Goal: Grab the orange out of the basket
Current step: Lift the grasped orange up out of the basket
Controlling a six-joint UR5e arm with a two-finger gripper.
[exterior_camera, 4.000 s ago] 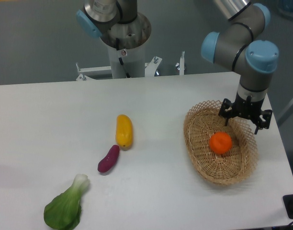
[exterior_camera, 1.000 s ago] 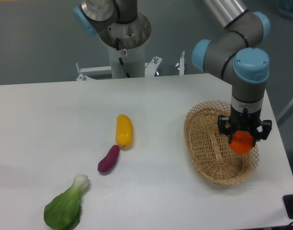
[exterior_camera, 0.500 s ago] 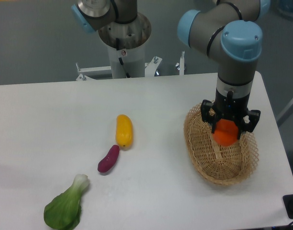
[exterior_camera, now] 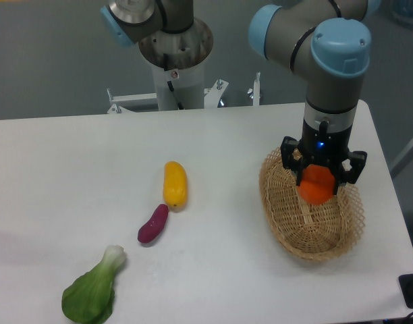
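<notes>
The orange is a small bright-orange fruit held between the black fingers of my gripper, which is shut on it. It hangs above the inside of the oval tan wicker basket at the table's right side, clear of the basket floor. My arm comes down from above, its wrist straight over the basket's far half. The top of the orange is hidden by the gripper body.
A yellow-orange elongated vegetable and a small purple one lie mid-table. A green leafy bok choy lies at the front left. A second arm's base stands at the table's back edge.
Over four seconds my gripper came down on the orange in the basket, shut on it and lifted it. In the last half second it has held nearly still above the basket.
</notes>
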